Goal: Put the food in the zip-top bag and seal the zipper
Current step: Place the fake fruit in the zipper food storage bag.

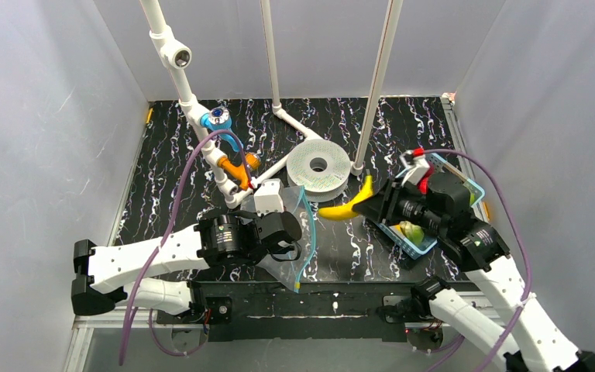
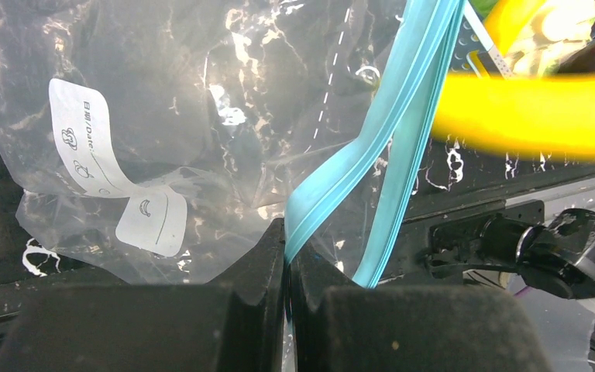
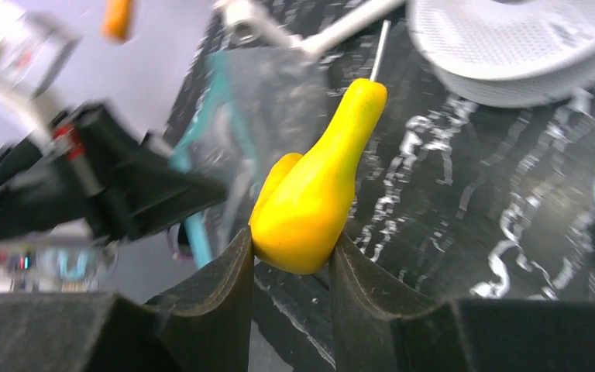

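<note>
The right gripper [image 3: 290, 252] clamps the banana [image 3: 314, 194]
The left gripper [image 2: 288, 267] pinches the teal zipper [image 2: 407, 108], holding up the zip-top bag [image 2: 201, 93]; its mouth seems open, though blurred

a: what sort of place is this?

b: a robotics lab, seen from above, set up as a small boxed-in test cell.

a: what shows that?

b: plain pale panels [image 1: 46, 116] wall in three sides of a black, white-veined desk [image 1: 418, 128]. two white-and-black robot arms, the left arm [image 1: 147, 256] and the right arm [image 1: 511, 291], are fixed to a dark mounting bar [image 1: 333, 298] at the near edge. purple cables [image 1: 180, 198] trail from them. a frame of white pipes [image 1: 269, 46] rises at the back, and a white spool [image 1: 333, 174] lies flat at its foot.

a: anything else?

b: a prop: the right tool [image 3: 290, 236] grips a glossy yellow toy banana [image 3: 318, 178].
</note>
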Controlling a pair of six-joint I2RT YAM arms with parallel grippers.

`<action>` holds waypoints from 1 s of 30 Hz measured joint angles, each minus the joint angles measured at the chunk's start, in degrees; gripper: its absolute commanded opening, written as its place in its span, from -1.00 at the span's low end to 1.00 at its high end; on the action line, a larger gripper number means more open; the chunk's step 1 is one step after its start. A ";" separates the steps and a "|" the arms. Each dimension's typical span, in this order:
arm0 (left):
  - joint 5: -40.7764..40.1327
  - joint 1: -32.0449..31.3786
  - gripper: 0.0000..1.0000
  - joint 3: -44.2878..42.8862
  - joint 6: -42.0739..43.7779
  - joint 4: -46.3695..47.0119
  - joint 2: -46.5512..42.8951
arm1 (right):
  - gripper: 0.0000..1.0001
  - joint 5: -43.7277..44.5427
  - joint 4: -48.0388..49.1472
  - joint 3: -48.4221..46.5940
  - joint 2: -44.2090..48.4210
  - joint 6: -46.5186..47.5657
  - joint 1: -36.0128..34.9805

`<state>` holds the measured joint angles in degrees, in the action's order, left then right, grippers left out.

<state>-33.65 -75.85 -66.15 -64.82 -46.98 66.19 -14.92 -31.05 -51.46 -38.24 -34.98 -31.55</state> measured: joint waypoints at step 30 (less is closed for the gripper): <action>1.64 0.04 -1.00 1.03 -4.79 7.28 -3.43 | -0.97 52.17 14.19 -4.92 -9.57 17.75 -48.02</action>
<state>-32.01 -75.81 -65.12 -69.60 -39.70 62.76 37.26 -16.86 -56.38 -47.81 -17.23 -79.57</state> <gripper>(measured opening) 0.009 0.404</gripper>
